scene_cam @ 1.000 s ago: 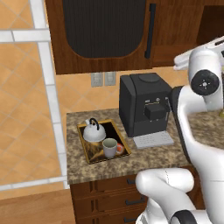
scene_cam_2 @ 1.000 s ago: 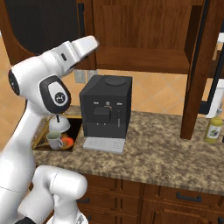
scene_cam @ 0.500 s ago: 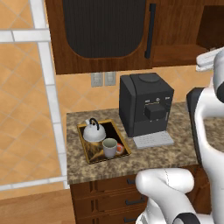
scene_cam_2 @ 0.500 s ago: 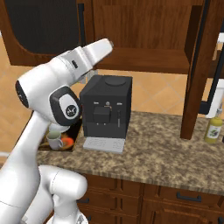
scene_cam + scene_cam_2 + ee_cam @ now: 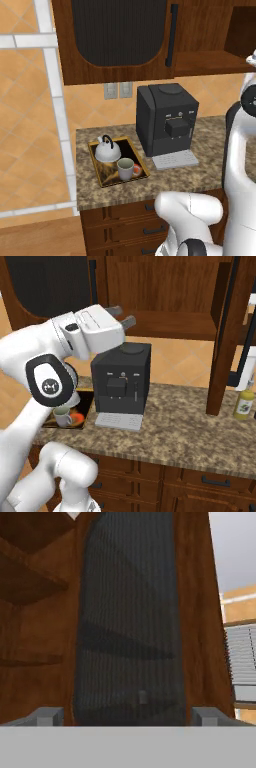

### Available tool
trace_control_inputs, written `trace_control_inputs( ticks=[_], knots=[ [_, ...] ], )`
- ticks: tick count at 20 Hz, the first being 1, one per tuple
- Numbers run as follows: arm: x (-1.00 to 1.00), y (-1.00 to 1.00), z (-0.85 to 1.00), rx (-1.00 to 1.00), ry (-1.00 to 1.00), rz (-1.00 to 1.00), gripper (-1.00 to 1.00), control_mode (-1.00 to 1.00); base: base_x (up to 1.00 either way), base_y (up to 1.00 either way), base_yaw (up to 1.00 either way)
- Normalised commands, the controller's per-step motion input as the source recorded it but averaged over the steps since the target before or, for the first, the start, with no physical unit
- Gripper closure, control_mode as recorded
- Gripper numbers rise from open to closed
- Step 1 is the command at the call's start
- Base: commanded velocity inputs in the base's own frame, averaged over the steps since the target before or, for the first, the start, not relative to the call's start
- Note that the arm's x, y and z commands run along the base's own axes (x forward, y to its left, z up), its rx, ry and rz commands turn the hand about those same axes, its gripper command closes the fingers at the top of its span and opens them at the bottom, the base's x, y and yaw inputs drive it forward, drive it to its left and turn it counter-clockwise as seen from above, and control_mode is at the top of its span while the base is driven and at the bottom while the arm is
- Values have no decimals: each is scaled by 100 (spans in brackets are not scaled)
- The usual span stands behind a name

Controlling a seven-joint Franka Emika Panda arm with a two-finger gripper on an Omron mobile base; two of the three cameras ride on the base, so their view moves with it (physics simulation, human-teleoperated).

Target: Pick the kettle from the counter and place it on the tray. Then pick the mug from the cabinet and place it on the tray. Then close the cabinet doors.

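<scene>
Black coffee machine (image 5: 167, 119) upright mid-counter toward back edge, grey drip plate (image 5: 175, 159) at its front. Yellow-green bottle (image 5: 243, 403) standing near right end. Two wall outlets (image 5: 117, 90) on tile just above, left of machine.

We see a glossy white arm (image 5: 30, 421) with rounded links, dark joint caps, one bearing a small white logo.

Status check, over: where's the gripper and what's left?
Gripper open, empty, raised toward the cabinet. Kettle and mug both on tray. Left door closed; right door open, edge-on. Coffee machine below arm.
</scene>
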Motion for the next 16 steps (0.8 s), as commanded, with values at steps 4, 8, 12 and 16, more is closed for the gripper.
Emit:
trace_control_inputs(
  ticks=[4,8,12,16],
  knots=[
    [-48,-27,0,41,-70,-8,-100,-100,0,0,0],
    [-24,-62,-31,45,-37,0,-100,-100,0,0,0],
    [-36,-29,-33,33,-45,0,-100,-100,0,0,0],
    [-53,-17,-9,8,-54,0,-100,-100,0,0,0]
  ],
)
